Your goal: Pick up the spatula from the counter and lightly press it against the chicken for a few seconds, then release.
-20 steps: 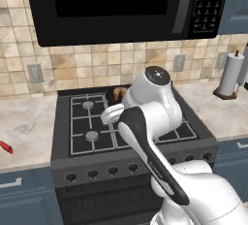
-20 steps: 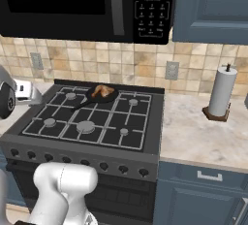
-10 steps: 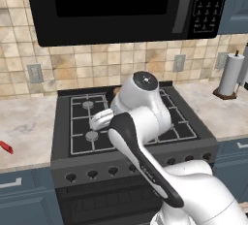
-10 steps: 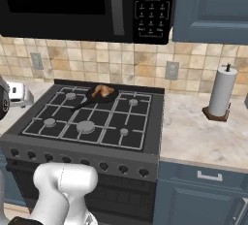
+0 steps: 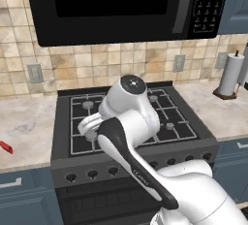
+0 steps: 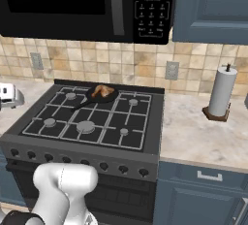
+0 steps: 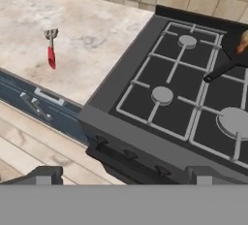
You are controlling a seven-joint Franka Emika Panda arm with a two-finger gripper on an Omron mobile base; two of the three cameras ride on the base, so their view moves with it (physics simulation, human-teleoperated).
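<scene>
Arm (image 5: 127,136): bent left over stove (image 7: 169,98) front | fingers (image 7: 46,174): spread wide, empty | spatula (image 7: 50,50): on counter (image 7: 87,35)

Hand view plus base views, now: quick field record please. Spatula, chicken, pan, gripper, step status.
spatula: flat on the counter left of the stove, red handle, untouched
chicken: in the pan
pan: at the back of the stove, handle towards the front left
gripper: open, empty, over the stove's front left corner, apart from the spatula
step: pickup not yet done
</scene>
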